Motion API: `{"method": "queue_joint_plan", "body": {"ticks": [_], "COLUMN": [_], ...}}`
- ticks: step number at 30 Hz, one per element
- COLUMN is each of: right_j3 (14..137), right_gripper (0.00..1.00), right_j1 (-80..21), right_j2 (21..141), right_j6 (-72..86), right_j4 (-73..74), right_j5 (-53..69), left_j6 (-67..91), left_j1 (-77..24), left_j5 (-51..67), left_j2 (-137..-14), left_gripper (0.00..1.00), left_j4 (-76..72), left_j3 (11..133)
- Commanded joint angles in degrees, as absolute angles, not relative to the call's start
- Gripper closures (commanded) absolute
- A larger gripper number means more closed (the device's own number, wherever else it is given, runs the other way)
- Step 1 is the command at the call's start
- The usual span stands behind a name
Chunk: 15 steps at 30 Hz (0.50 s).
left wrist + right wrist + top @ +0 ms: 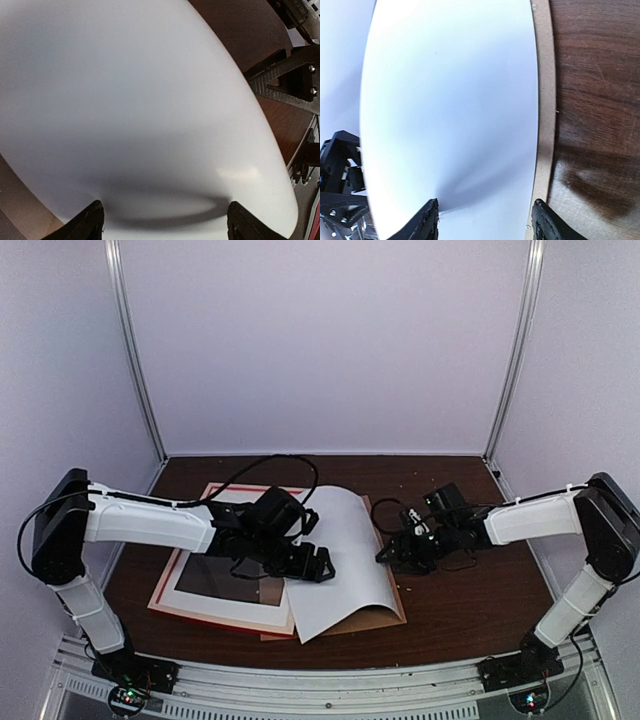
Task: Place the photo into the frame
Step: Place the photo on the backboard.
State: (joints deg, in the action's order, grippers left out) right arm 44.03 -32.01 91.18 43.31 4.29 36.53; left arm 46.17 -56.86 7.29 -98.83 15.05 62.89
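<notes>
With the photo (222, 585) not yet in the frame (215, 618) at lower left, the left gripper (318, 565) and right gripper (385, 555), jaws apart and pressing rather than pinching the arched white sheet (345, 560) at centre, should probably move together, sliding it left over the frame and laying it flat.

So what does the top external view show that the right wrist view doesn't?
Only the top external view: the left arm and right arm in full, and the red frame at left with an empty opening with a white mat inside its border. Only the right wrist view: a shallow crease in the sheet beside one finger of the open right gripper. Both: the bowed white sheet, the brown backing board under it, and the dark wooden table.
</notes>
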Motion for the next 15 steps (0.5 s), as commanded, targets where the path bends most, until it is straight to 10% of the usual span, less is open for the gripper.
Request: {"method": "queue_joint_plan", "body": {"ticks": [1,15], "right_j3": [46.71,52.69], "right_gripper": [0.37,0.37], "right_j1": [-33.36,-35.77], "right_j2": [89.97,86.64], "right_j6": [40.43,33.47], "right_j4": [10.64,20.8], "right_j5": [29.56,19.27], "left_j6": [46.1,40.76], "left_j1": [-55.39,-44.22], "left_j5": [5.38,9.53], "left_j2": [-95.29,-85.05], "left_gripper": [0.14,0.02], "left_j4": [15.89,23.43], "left_j3": [60.49,55.16]}}
